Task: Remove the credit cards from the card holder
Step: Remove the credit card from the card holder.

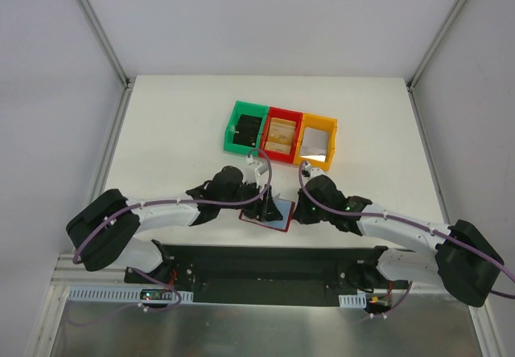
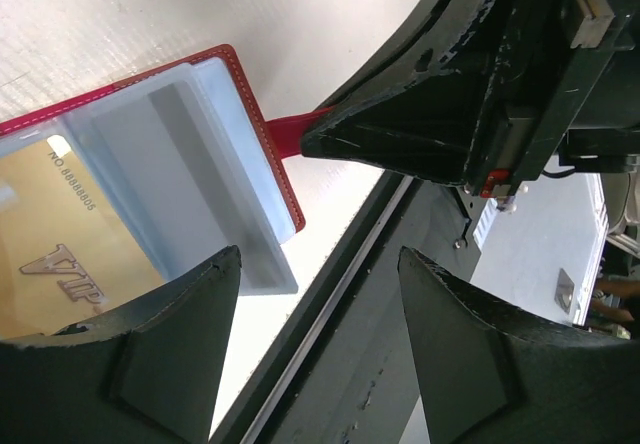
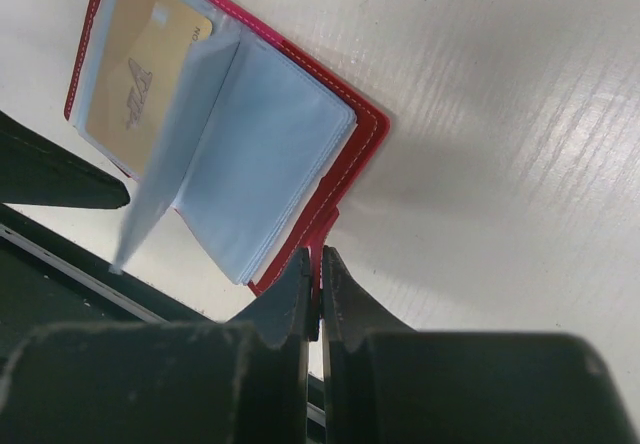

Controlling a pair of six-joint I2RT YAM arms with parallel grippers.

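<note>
Pinching the one card holder (image 3: pixel 285 129), right gripper (image 3: pixel 320 279), left gripper (image 2: pixel 318 259) spread, one gold card (image 2: pixel 70 234), three bins (image 1: pixel 284 111).

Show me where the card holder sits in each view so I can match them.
Top external: holder low centre, nearer the arms than the bins.
Left wrist: holder at left, open, gold card showing.
Right wrist: holder upper left, open.
Landmark: its red tab, pinched by the right claw, seen in both wrist views.
</note>
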